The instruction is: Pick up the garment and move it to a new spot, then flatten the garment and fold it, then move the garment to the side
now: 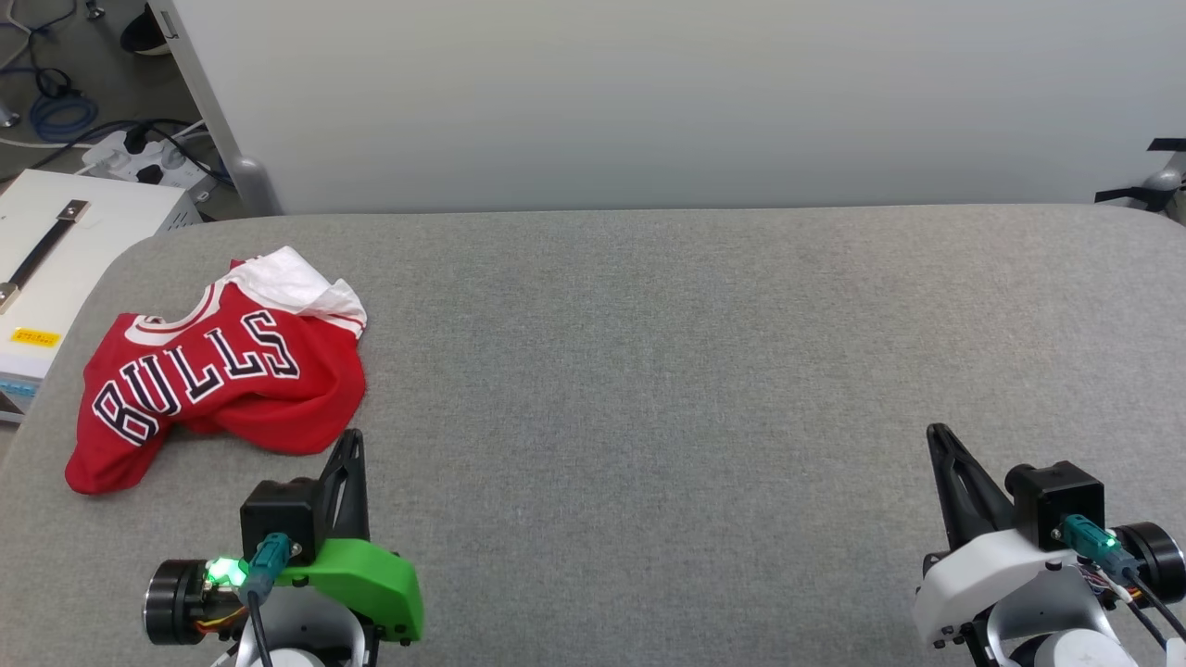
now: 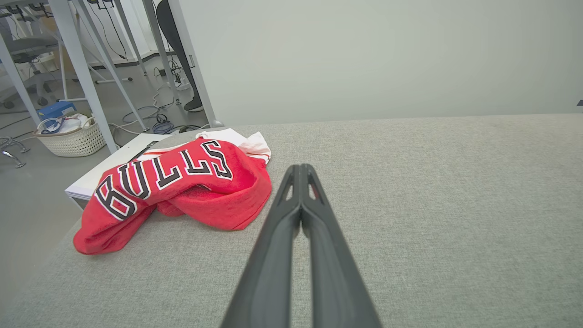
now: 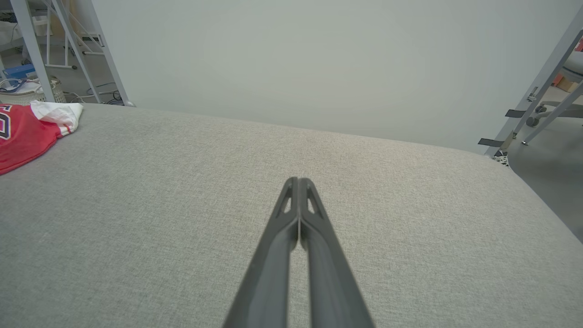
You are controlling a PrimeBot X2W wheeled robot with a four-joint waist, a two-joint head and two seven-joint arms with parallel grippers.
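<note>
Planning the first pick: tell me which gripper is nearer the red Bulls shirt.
Left. The left gripper, shut, sits just beside the garment, at its near right edge. The right gripper, also shut, sits far across the grey surface, well to its right.

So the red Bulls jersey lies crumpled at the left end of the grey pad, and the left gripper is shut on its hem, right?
Not on its hem. The left gripper is shut on nothing: the left wrist view shows its tips beside the jersey, apart from it. The rest holds.
</note>
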